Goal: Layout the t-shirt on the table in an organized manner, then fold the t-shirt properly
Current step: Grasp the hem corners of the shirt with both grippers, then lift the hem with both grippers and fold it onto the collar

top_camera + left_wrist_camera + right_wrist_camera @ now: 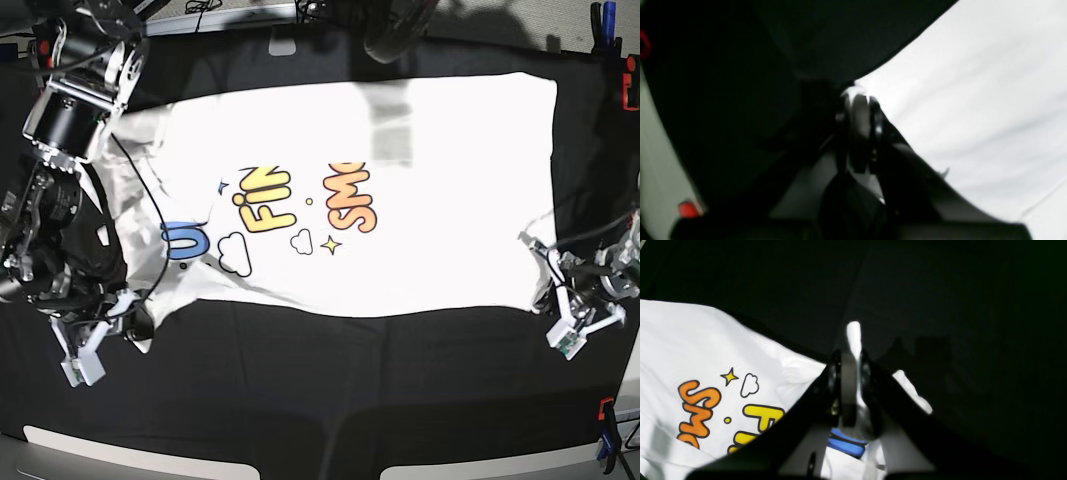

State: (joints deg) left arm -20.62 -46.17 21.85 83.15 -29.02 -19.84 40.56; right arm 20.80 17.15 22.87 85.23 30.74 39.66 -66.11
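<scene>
The white t-shirt (430, 200) lies on the black table (330, 390) with its far side folded over part of its print. Its collar end points to the left of the base view and its hem to the right. My left gripper (541, 262) is at the shirt's near hem corner. In the left wrist view the left gripper (858, 96) is shut on a pinch of white t-shirt (973, 100) cloth. My right gripper (142, 326) is at the near sleeve end. In the right wrist view the right gripper (852, 355) is shut on a fold of the t-shirt (706, 350), and a tip of cloth sticks out past its fingers.
Red clips (631, 92) (605, 410) and a blue clip (604, 20) sit on the table's right edge. The right arm's body (75, 100) and cables crowd the far left corner. Bare black cloth (957, 306) lies beyond the right gripper.
</scene>
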